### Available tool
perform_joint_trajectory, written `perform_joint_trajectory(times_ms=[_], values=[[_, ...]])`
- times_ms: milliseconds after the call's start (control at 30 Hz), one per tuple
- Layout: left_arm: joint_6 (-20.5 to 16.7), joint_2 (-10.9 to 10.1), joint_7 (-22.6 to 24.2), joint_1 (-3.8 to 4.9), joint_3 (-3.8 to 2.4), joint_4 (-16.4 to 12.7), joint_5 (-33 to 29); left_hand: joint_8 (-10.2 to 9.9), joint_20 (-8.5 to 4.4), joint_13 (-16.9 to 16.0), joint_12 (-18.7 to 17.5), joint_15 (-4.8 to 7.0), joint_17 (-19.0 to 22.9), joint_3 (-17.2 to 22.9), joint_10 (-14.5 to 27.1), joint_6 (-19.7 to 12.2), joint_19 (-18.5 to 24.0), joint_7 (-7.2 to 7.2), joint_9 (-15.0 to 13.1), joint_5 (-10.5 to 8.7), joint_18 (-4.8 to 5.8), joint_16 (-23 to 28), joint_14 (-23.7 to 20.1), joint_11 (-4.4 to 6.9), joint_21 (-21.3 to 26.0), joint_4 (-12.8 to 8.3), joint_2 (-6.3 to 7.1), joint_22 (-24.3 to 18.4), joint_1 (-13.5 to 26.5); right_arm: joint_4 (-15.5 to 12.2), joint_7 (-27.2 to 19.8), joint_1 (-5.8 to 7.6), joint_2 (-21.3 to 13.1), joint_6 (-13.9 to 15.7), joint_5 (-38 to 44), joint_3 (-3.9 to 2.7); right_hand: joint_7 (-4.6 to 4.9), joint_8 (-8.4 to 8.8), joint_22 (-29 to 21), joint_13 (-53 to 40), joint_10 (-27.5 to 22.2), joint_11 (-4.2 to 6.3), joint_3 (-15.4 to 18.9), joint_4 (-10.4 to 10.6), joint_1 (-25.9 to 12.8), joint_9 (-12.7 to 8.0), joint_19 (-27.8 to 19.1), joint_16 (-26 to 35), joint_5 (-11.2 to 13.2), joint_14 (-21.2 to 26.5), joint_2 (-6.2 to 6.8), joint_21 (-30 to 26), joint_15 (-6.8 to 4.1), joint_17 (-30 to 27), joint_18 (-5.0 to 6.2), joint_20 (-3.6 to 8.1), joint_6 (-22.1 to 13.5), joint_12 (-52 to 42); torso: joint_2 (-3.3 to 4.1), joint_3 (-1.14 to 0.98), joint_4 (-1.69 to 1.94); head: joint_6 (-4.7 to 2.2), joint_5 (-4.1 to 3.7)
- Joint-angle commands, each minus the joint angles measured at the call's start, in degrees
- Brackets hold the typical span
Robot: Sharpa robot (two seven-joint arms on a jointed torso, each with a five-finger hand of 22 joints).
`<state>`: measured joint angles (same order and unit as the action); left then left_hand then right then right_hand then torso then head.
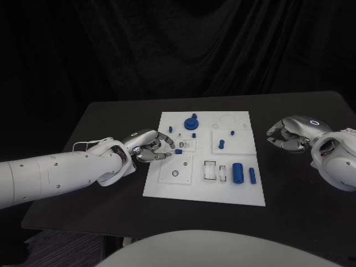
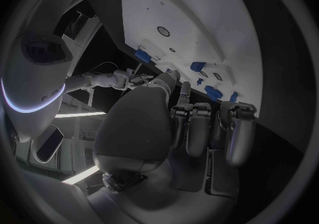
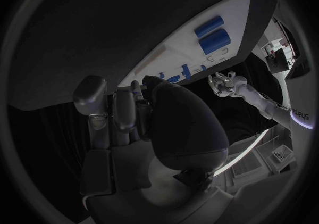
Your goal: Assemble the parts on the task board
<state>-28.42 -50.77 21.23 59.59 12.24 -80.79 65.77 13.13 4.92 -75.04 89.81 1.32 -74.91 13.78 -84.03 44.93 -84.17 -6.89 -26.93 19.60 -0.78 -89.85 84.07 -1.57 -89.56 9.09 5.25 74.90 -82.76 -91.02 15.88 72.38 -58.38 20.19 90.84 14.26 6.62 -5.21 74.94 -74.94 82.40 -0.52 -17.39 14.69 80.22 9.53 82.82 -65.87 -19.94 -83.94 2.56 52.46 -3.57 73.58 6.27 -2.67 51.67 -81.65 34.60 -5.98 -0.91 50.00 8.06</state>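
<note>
The left hand [image 1: 150, 147], silver and many-fingered on its white arm, sits over the left edge of the flat white rectangular task board [image 1: 178, 192], which lies in the middle of the black table [image 1: 105, 117]. Its fingers [image 1: 167, 143] are curled inward, and a small blue part [image 1: 178, 151] shows just beyond the fingertips, not touching them. In the left wrist view the same hand's fingers [image 2: 198, 128] hang close together, bent down toward the board, with several blue pieces just beyond them. On the board, moving rightward: a round blue knob-like part [image 1: 192, 123] stands near the far edge, a small blue peg [image 1: 171, 129] stands beside it to the left, a short blue upright pin [image 1: 221, 144] stands in the middle right section, and a thick blue cylinder [image 1: 238, 172] lies near the front right with a thinner blue rod [image 1: 252, 176] just beside it. A dark ring [image 1: 176, 172] marks the front left section. The right hand [image 1: 291, 135] is off the board, beside its right edge and apart from it, above the table; its fingers [image 1: 281, 142] are curled in with nothing visible between them. The right wrist view shows those fingers [image 3: 123, 109] bunched together, empty.
</note>
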Motion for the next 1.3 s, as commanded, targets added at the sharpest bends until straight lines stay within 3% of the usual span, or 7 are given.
perform_joint_trajectory(times_ms=[33,100,533,700,833,1300], values=[[-3.22,0.65,-2.51,-0.50,-0.05,0.50,-1.08,-0.42,0.35,-14.96,0.19,-0.43,-15.09,-0.22,-5.97,-0.62,-5.78,-0.50,0.16,-0.21,0.76,-0.15,5.93,-0.58,-0.36,0.50,0.19,15.07,0.35,-0.20,-0.40,-0.17,-0.15,1.28,0.09,-0.03,-0.09,0.23,6.17,-4.19,-0.21,-0.04,-0.21,0.28,0.02,-0.03,-0.11,0.11,-0.07,-2.27,0.26,0.04,0.21,0.10,-0.08,-0.08,-0.22,0.11,0.04,0.06,0.04,0.00,0.00],[-3.39,1.04,-3.41,-0.73,-0.05,0.85,-1.09,-0.66,0.51,-14.96,0.19,-0.62,-15.09,-0.50,-5.97,-1.42,-5.77,-0.76,0.21,-0.38,0.75,-0.15,5.93,-0.80,-0.36,0.63,0.21,15.07,0.29,-0.23,-0.42,-0.17,-0.18,1.27,0.09,-0.03,-0.09,0.23,6.17,-4.19,-0.21,-0.04,-0.21,0.28,0.02,-0.03,-0.11,0.11,-0.07,-2.27,0.26,0.04,0.21,0.10,-0.08,-0.08,-0.22,0.11,0.08,-0.04,-0.14,0.00,0.19],[-6.79,3.50,-5.20,-2.19,-0.05,2.96,-1.11,0.03,0.84,-14.96,0.19,-0.82,-15.09,-1.13,-5.97,-4.14,-5.60,-0.87,-0.48,-0.36,0.68,-0.15,5.93,-0.93,-0.10,0.62,-0.46,14.97,-0.49,-0.41,-0.37,-0.20,-0.48,1.15,0.08,-0.03,-0.09,0.14,6.17,-4.16,-0.24,-0.04,-0.20,0.36,-0.06,0.01,-0.12,0.17,-0.05,-2.26,0.24,0.01,0.21,0.06,-0.08,-0.07,-0.03,0.13,0.05,-0.07,0.03,0.00,-0.12],[-6.35,4.34,-5.65,-2.49,-0.05,3.81,-1.11,1.18,0.79,-14.96,0.19,-0.71,-15.09,-1.50,-5.97,-5.22,-5.57,-0.70,-1.13,-0.31,0.67,-0.15,5.93,-0.79,-0.05,0.65,-0.75,14.95,-0.62,-0.42,-0.25,-0.22,-0.49,0.96,0.08,-0.03,-0.10,0.08,6.16,-4.11,-0.27,-0.05,-0.22,0.38,-0.08,0.04,-0.13,0.23,-0.05,-2.24,0.22,-0.07,0.21,0.01,-0.07,-0.07,0.07,0.17,0.06,-0.05,-0.18,0.00,0.07],[-6.04,4.93,-5.81,-2.67,-0.05,4.46,-1.11,2.66,0.77,-14.96,0.19,-0.69,-15.09,-1.79,-5.97,-5.40,-5.57,-0.75,-1.82,-0.35,0.67,-0.15,5.93,-0.82,-0.06,0.74,-1.16,14.96,-0.68,-0.40,-0.22,-0.23,-0.47,0.91,0.08,-0.03,-0.10,0.08,6.16,-4.11,-0.27,-0.05,-0.22,0.38,-0.08,0.04,-0.13,0.23,-0.05,-2.24,0.22,-0.07,0.21,0.01,-0.07,-0.07,0.07,0.17,0.07,-0.04,-0.12,0.00,0.03],[-4.63,6.85,-6.13,-3.24,-0.05,6.99,-1.11,7.93,0.71,-14.96,0.19,-0.63,-15.09,-2.62,-5.97,-2.52,-5.61,-0.47,-3.36,-0.35,0.69,-0.15,5.93,-0.71,-0.12,0.81,-1.96,14.98,-0.99,-0.40,0.00,-0.26,-0.49,0.58,0.08,-0.03,-0.10,0.05,6.15,-4.08,-0.30,-0.06,-0.24,0.36,-0.06,0.06,-0.14,0.23,-0.05,-2.24,0.21,-0.14,0.21,0.01,-0.06,-0.07,0.14,0.19,-0.01,-0.09,-0.21,0.00,-0.14]])
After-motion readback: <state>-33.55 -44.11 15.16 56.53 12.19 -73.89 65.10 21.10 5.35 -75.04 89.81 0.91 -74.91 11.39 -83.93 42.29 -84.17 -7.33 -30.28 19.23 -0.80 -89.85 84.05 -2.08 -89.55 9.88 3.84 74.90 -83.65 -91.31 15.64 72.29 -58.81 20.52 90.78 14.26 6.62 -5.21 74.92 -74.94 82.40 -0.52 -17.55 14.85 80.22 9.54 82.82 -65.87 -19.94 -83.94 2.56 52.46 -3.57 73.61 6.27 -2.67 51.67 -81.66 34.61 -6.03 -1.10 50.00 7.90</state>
